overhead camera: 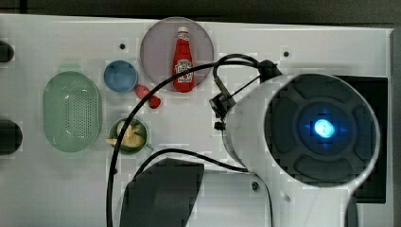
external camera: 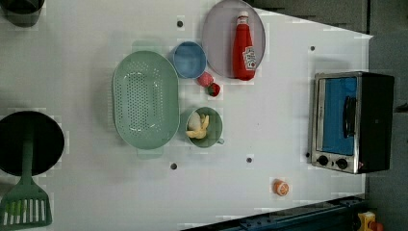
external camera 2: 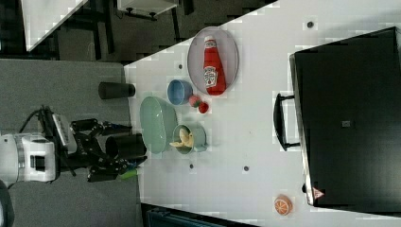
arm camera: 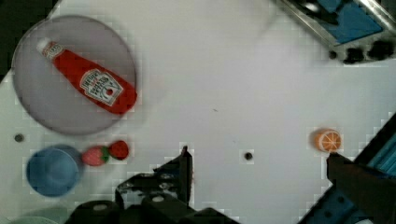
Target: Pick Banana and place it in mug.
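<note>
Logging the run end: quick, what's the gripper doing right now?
Gripper: open, holding nothing. The banana lies in the mug.

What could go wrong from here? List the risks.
The banana lies in the mug with an end over the rim, so a bump could tip it out. The black cable crosses the mug in the top view and might snag it when the arm moves.

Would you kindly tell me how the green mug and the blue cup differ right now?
The mug is teal-green; the blue cup is light blue. The mug holds the banana, while the blue cup looks empty. The mug appears slightly wider. Both are round, stand upright, and sit beside the green perforated basket.
</note>
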